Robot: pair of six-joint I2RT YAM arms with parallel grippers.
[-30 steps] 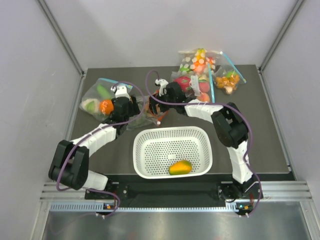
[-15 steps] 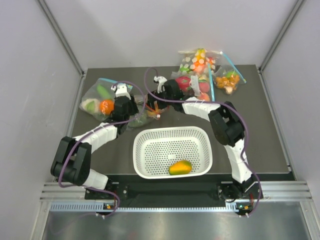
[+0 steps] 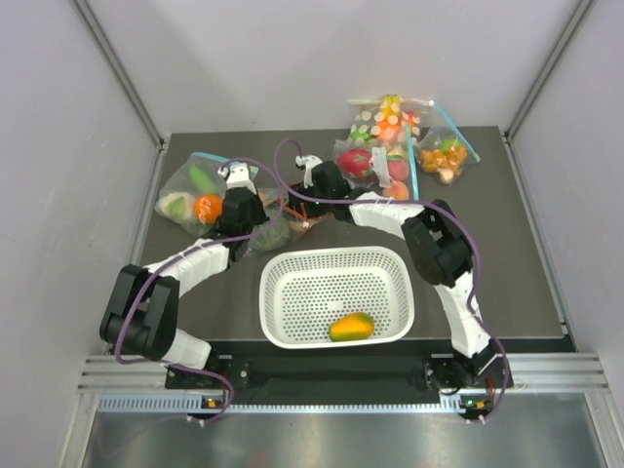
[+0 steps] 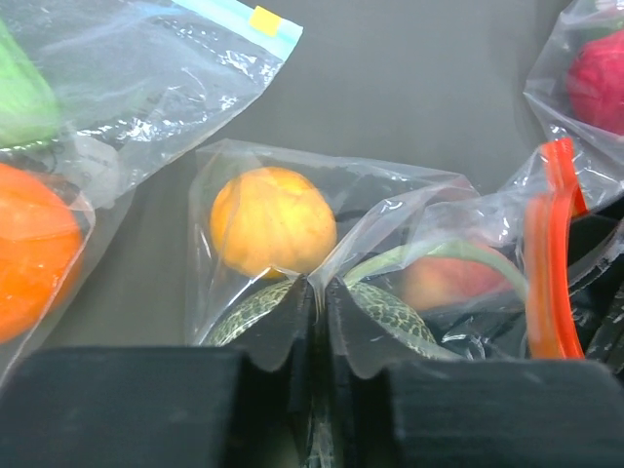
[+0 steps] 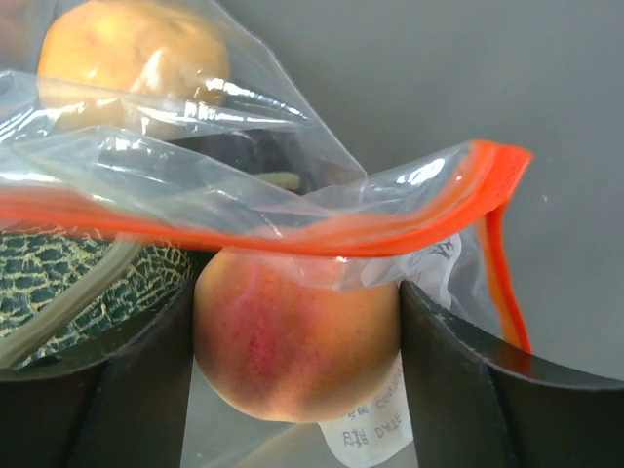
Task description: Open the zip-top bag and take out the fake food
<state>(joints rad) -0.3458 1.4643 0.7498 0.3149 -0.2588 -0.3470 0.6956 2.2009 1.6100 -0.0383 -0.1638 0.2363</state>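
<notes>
1. Nearest: a white perforated basket [image 3: 292, 283] is set on the dark counter [image 3: 507, 273], with one mango [image 3: 351, 327] lying in its near right part.

2. The left gripper [image 4: 317, 297] is seen closed, a fold of the zip-top bag [image 4: 390, 210] pinched between its fingers. An orange [image 4: 273, 219] is held inside the film beyond the fold. A netted green melon [image 4: 385, 304] is partly hidden by the fingers.

3. The right gripper [image 5: 295, 292] is at the bag's mouth, its jaws pressed against both sides of the peach [image 5: 292, 361]. The peach's top is crossed by the red-orange zip strip [image 5: 292, 237]. Whether film lies between pads and peach cannot be made out.

4. From overhead the bag is placed just beyond the basket's far left rim, largely covered by both grippers.

5. A blue-zipped bag [image 3: 185, 190] lies at the left.

6. Farthest: more filled bags [image 3: 395, 127] are grouped at the far right (contents too small to name).
</notes>
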